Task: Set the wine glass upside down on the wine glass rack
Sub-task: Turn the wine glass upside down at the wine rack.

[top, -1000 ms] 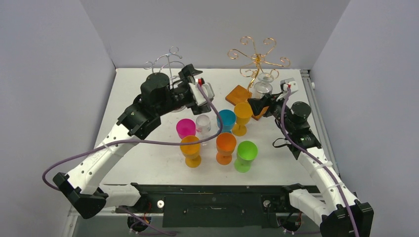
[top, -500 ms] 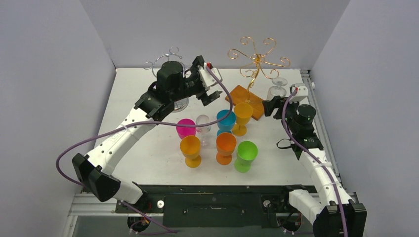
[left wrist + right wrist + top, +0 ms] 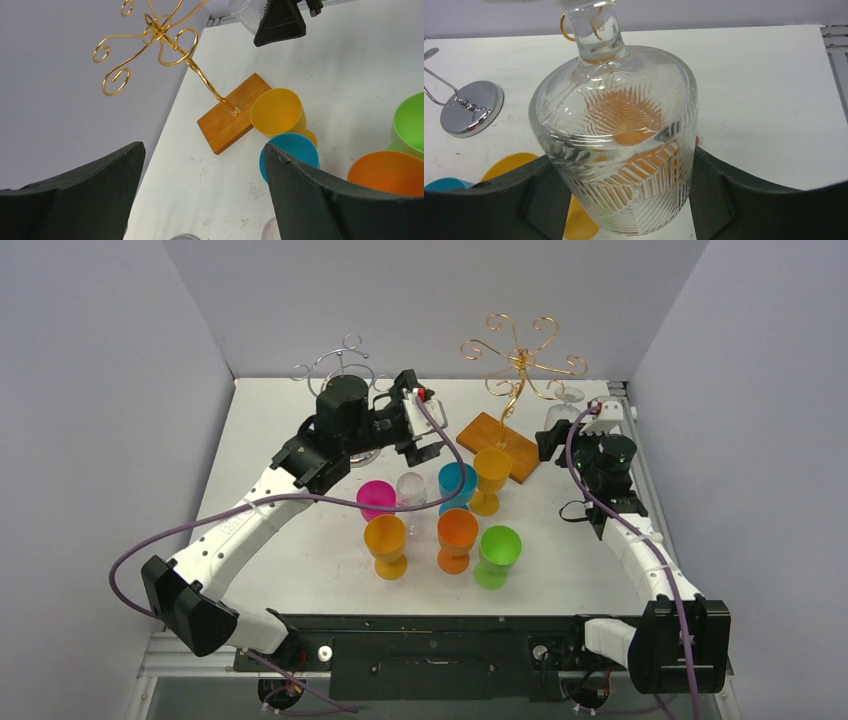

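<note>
My right gripper is shut on a clear cut-glass wine glass, held upside down with its stem up, just right of the gold wire rack on its wooden base. In the right wrist view the glass bowl fills the space between my fingers, and its stem reaches up next to a gold hook. My left gripper is open and empty, hovering left of the rack. In the left wrist view it faces the gold rack.
A silver rack stands at the back left, its base also in the right wrist view. Several coloured cups stand mid-table: yellow, blue, pink, orange, green. A clear glass stands among them.
My right gripper has carried the clear glass down and to the right, to the right side of the gold rack. My left arm swung right, then eased back a little.
</note>
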